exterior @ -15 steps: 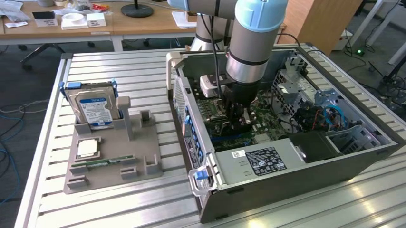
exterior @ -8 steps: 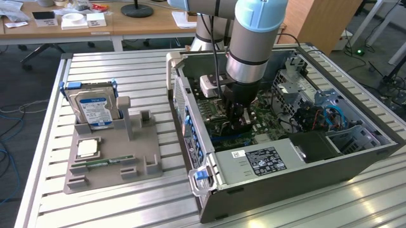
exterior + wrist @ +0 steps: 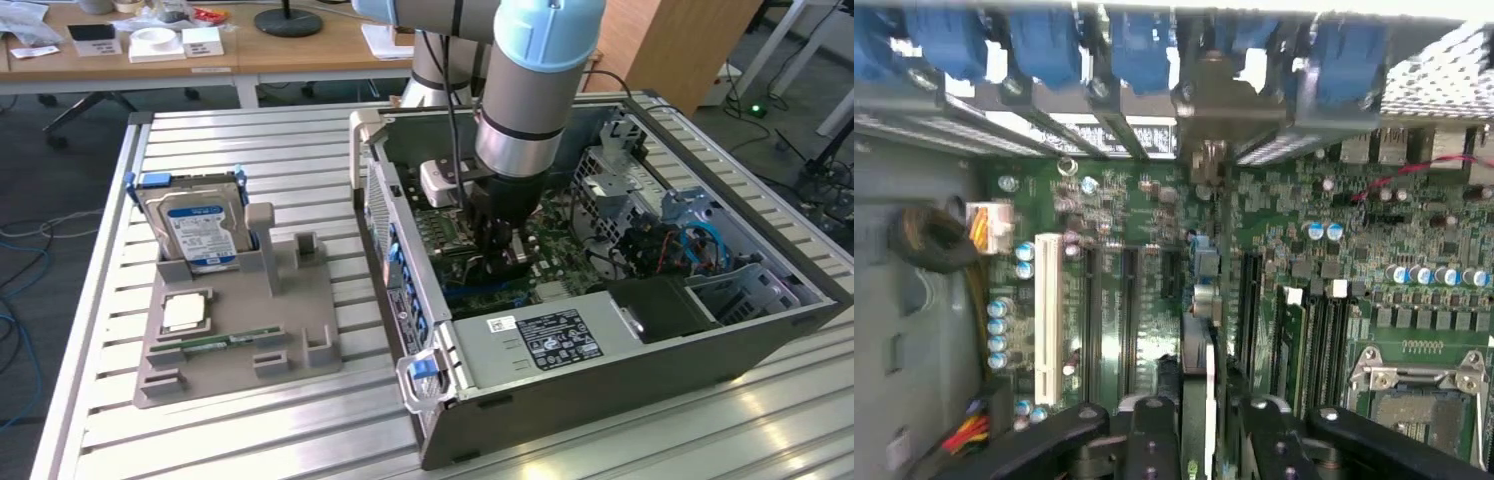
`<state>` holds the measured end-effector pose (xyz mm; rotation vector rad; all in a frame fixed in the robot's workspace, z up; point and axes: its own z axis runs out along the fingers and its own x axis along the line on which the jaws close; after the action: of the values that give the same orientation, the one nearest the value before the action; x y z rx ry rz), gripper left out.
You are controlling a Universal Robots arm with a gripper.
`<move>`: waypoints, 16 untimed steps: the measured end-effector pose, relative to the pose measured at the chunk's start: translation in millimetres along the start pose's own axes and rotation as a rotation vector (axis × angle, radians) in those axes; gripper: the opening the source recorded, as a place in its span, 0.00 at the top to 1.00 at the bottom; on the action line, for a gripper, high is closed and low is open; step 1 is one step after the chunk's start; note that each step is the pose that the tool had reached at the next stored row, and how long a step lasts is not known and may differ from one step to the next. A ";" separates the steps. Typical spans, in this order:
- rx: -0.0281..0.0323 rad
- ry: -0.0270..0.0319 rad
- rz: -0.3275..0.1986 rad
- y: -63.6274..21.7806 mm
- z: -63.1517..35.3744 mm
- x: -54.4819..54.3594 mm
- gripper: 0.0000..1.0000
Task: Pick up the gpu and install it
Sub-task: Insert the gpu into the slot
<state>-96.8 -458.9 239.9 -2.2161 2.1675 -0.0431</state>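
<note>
Gripper (image 3: 1199, 440): clamped on your gpu (image 3: 1202, 300), held edge-on low over the motherboard (image 3: 1414, 230) inside the computer case (image 3: 587, 380). Pick-up done; seating in a slot not confirmed.

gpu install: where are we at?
Pickup looks done: the grey parts tray holds the blue-labelled hard drive and the slim green memory stick, but no card. In hand: the gripper is down inside the open grey computer case, holding the thin dark gpu card edge-on over the green motherboard. Left: seating; whether the card has reached a slot I cannot tell.
</note>
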 end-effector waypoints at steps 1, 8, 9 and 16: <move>-0.0001 0.0004 0.000 0.0 -0.2 0.1 0.67; -0.0008 0.0012 0.000 -0.3 -4.7 0.1 0.67; -0.0008 0.0013 0.000 -0.3 -6.1 0.0 0.67; -0.0007 0.0011 0.000 -0.5 -8.8 -0.1 0.67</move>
<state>-96.7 -458.9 248.7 -2.2171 2.1683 -0.0436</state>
